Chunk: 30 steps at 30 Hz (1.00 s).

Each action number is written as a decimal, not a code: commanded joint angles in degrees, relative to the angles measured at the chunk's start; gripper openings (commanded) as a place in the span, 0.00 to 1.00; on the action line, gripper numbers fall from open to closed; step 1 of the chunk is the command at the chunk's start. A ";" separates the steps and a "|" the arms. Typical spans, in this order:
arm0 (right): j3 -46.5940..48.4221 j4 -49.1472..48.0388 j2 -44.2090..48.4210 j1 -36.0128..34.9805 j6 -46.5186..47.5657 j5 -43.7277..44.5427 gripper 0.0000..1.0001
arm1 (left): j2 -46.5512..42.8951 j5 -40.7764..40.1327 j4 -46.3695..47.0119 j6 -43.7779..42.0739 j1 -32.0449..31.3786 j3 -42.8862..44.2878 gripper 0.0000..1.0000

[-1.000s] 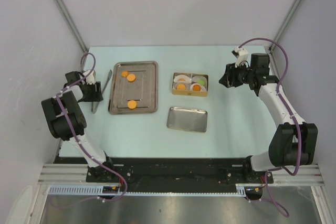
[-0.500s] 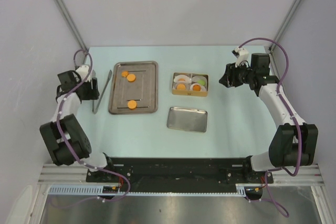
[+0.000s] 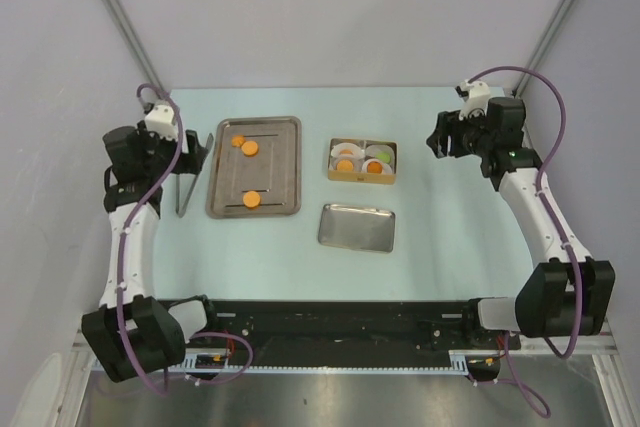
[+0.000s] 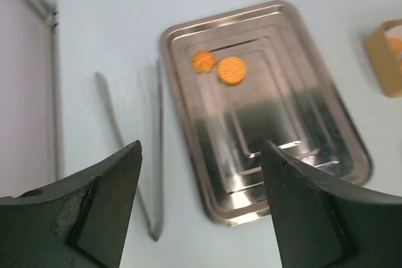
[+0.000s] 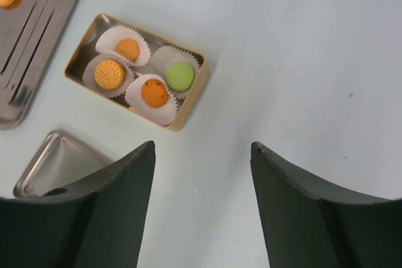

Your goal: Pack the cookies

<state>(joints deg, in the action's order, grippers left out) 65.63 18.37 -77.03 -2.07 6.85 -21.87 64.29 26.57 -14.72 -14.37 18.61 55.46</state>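
Four cookies (image 5: pixel 154 92) already sit in the box (image 5: pixel 192 96), three orange ones and a green one (image 5: pixel 180 76), each in its own paper cup (image 5: pixel 116 36). I can see no free cup. Three more orange cookies (image 3: pixel 252 199) lie on the big tray (image 4: pixel 282 130): two close together at the far end and one alone at the near end. The left pincer (image 4: pixel 201 155) hangs in the air by the left side of that tray. Its two fingers are wide apart and there is nothing in them. The tongs (image 4: pixel 157 167) lie flat on the bench (image 3: pixel 450 217) just beside the big tray, under that pincer, and nothing touches them. The right pincer (image 5: pixel 202 149) hangs high up to the right of the box. Its fingers are apart too, and it holds nothing. A small tray (image 3: pixel 356 227) lies on the near side of the box, bare inside. I think the filling part is about done, since every cup has a cookie. Both arms look to be between jobs. The small tray may be the lid. If so, the next move is to pick it up by an edge, turn it over and set it square on the box without bumping the cups. If more cookies must go in, the left pincer has to go down and close on the tongs first.
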 commanded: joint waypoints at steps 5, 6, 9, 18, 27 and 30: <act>0.47 -7.56 7.95 -0.48 -0.88 9.56 0.82 | -3.56 1.82 4.78 7.68 -8.59 0.96 0.85; 0.47 -8.00 8.91 -0.48 -0.96 10.96 0.84 | -3.56 1.82 4.96 8.04 -9.46 1.22 0.86; 0.47 -9.67 10.76 -0.57 -1.14 13.77 1.00 | -3.21 1.12 5.14 9.18 -10.96 2.72 0.96; 0.47 -13.01 15.51 -1.01 -0.70 18.00 1.00 | -3.56 1.29 6.72 11.64 -13.95 4.83 1.00; 0.38 -6.17 12.26 -2.77 -2.54 11.94 1.00 | 0.12 4.02 2.25 10.95 -22.12 4.31 1.00; 0.38 -3.09 9.55 -4.78 -2.81 10.27 1.00 | 1.71 2.44 0.49 10.24 -27.21 3.60 1.00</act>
<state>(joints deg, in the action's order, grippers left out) 65.58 10.81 -64.47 -4.82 5.13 -8.38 64.16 28.49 -11.51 -3.95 -3.25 58.06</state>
